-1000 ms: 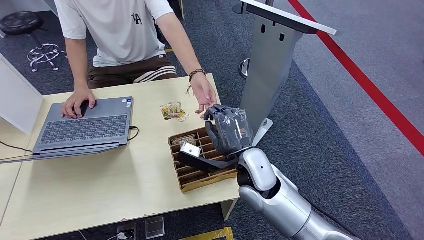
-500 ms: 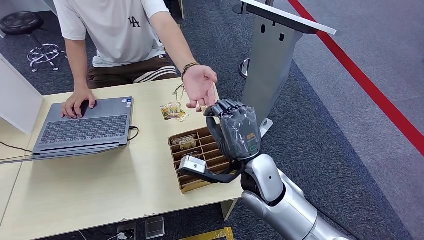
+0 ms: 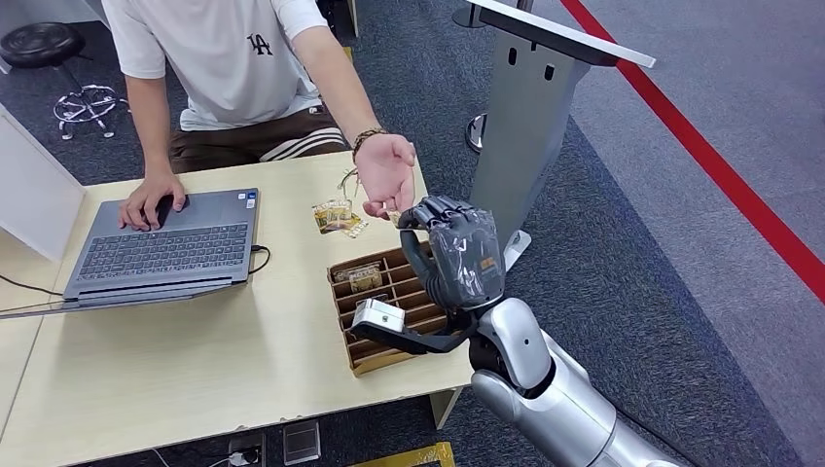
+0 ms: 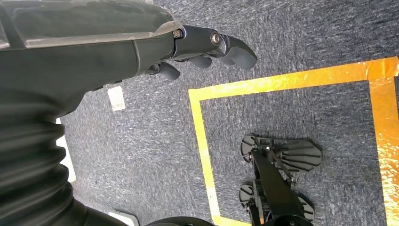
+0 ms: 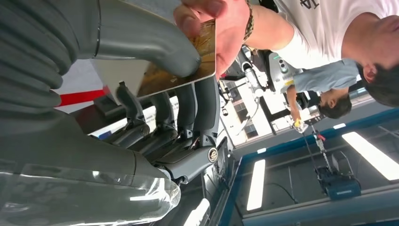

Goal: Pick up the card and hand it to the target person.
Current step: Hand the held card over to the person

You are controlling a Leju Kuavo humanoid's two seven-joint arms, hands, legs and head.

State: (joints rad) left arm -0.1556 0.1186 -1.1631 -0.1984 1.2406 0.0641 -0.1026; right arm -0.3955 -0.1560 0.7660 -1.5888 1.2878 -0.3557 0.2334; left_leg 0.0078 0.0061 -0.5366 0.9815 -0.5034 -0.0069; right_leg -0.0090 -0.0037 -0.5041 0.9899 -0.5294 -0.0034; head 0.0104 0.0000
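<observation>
Above the slotted cardboard tray (image 3: 362, 345) near the table's right edge, the right hand (image 3: 455, 255) pinches a thin, flat card (image 5: 188, 63) with a brown-gold printed face between its grey thumb and dark fingers. A person's hand (image 3: 386, 173) touches the card's far end. Over blue-grey carpet and yellow floor tape (image 4: 203, 141), the left hand (image 4: 141, 47) hangs with fingers loosely apart, holding nothing.

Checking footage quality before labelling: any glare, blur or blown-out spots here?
Right wrist view: ceiling light strips blown out, glare on the clear cover by the right robot hand, card close and soft. Head view: even light, sharp. Left wrist view: left robot hand slightly soft, floor tape shiny.
</observation>
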